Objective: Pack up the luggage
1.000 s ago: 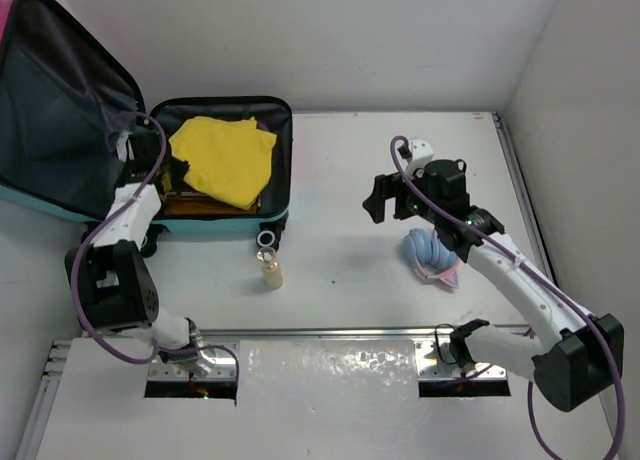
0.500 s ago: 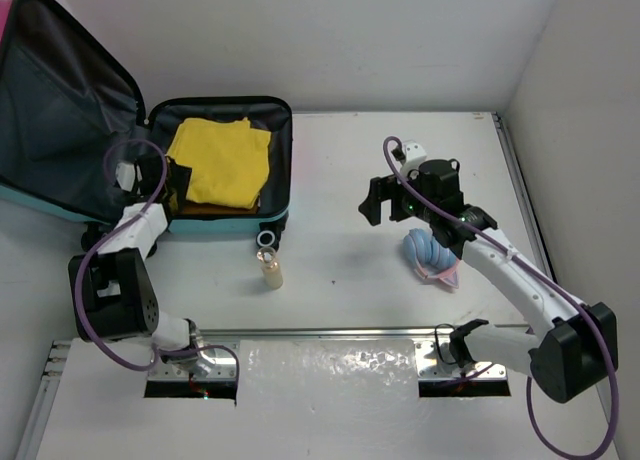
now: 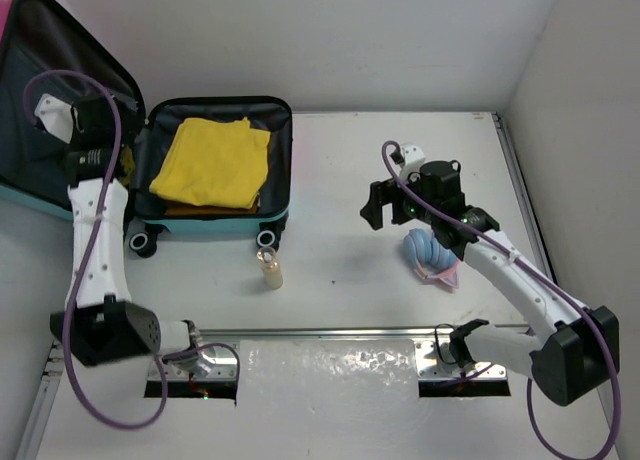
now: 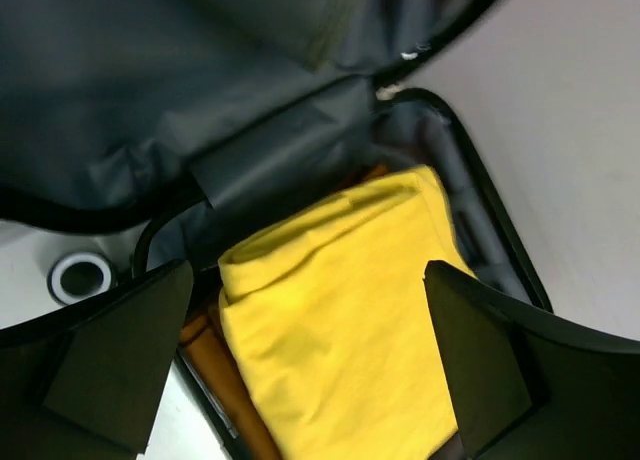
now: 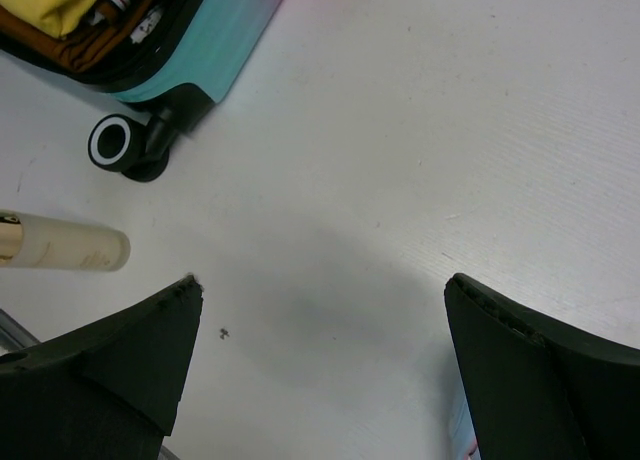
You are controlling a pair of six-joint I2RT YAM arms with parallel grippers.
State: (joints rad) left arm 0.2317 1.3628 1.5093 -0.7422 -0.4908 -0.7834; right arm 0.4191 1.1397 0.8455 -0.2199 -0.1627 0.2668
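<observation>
The luggage (image 3: 215,223) lies open at the far left, its teal base on the table and its dark-lined lid (image 3: 60,90) standing open to the left of it. A folded yellow cloth (image 3: 212,162) rests in the base on top of a brown garment (image 4: 205,355). My left gripper (image 3: 105,135) hovers open above the hinge side. In the left wrist view its fingers (image 4: 308,280) frame the yellow cloth (image 4: 340,320) from above without touching it. My right gripper (image 3: 385,202) hangs open over bare table, with nothing between its fingers (image 5: 325,280).
A cream bottle (image 3: 270,270) stands just in front of the luggage's right wheel (image 3: 266,239); the right wrist view shows the bottle (image 5: 65,245) at its left edge. A blue and pink soft bundle (image 3: 432,255) sits under the right forearm. Walls close the back and right.
My left gripper has opened, let go of the yellow cloth and risen up and left toward the lid. The cloth stays in the base. The right arm has barely shifted.
</observation>
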